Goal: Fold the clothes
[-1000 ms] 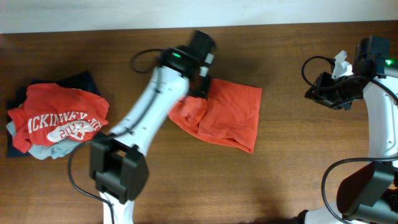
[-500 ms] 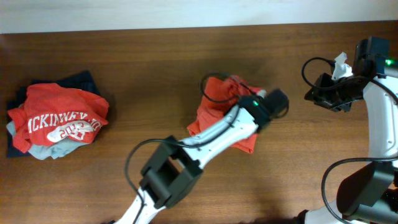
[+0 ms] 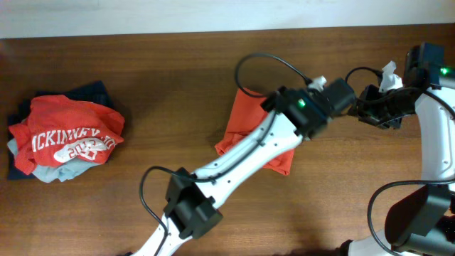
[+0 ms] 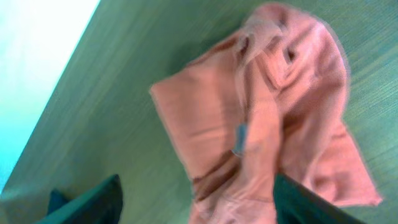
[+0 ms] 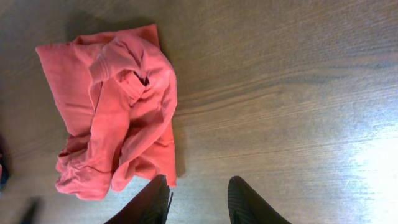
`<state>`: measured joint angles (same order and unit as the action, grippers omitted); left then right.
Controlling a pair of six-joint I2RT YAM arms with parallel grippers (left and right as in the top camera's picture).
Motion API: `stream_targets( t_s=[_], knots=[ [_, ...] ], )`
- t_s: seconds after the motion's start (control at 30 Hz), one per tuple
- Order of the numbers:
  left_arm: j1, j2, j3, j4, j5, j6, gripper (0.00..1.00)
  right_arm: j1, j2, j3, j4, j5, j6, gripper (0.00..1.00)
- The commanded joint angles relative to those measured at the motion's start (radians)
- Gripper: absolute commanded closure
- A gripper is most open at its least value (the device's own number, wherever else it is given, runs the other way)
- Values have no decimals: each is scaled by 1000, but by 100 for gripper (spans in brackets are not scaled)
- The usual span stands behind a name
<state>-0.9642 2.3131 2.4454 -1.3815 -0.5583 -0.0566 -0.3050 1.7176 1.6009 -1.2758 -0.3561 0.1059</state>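
Observation:
The clothes, one orange-red T-shirt [image 3: 246, 115], lie in a rumpled, doubled-over bundle at the table's middle. My left arm stretches across it, and my left gripper [image 3: 340, 96] hovers just past its right edge. The blurred left wrist view shows the shirt [image 4: 267, 112] below, with my left gripper [image 4: 199, 208] open: the fingers stand wide apart over loose cloth and pinch nothing. My right gripper [image 3: 366, 104] is at the far right, close to the left one. The right wrist view has the shirt [image 5: 112, 112] at left and my right gripper [image 5: 199, 202] open over bare wood.
A pile of folded garments [image 3: 64, 139] sits at the far left, a red shirt with white lettering on top of pale blue and navy ones. The table's back edge [image 3: 142, 33] runs along the top. A black cable [image 3: 263, 64] loops above the shirt.
My left arm swept from the shirt's left edge over to its right side, dragging fabric across, then opened and let go. The shirt is narrower and bunched. The right arm stayed put.

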Motion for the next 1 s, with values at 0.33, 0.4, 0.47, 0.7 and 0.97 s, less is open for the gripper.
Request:
stream_targets(
  t_s=[0.33, 0.4, 0.47, 0.7, 0.97],
  knots=[
    [572, -11, 209, -296, 428, -182, 99, 466, 72, -27, 137, -119, -101, 93],
    [666, -11, 209, -300, 555, -162, 99, 565, 133, -39, 212, -119, -101, 93],
    [710, -11, 209, -306, 586, -147, 99, 619, 183, -39, 241, -119, -101, 93],
    [754, -11, 209, -306, 604, -124, 99, 683, 316, -39, 143, 6, -92, 89],
    [753, -11, 209, -304, 603, -106, 99, 565, 232, -38, -123, 580, 174, 96]
  ],
)
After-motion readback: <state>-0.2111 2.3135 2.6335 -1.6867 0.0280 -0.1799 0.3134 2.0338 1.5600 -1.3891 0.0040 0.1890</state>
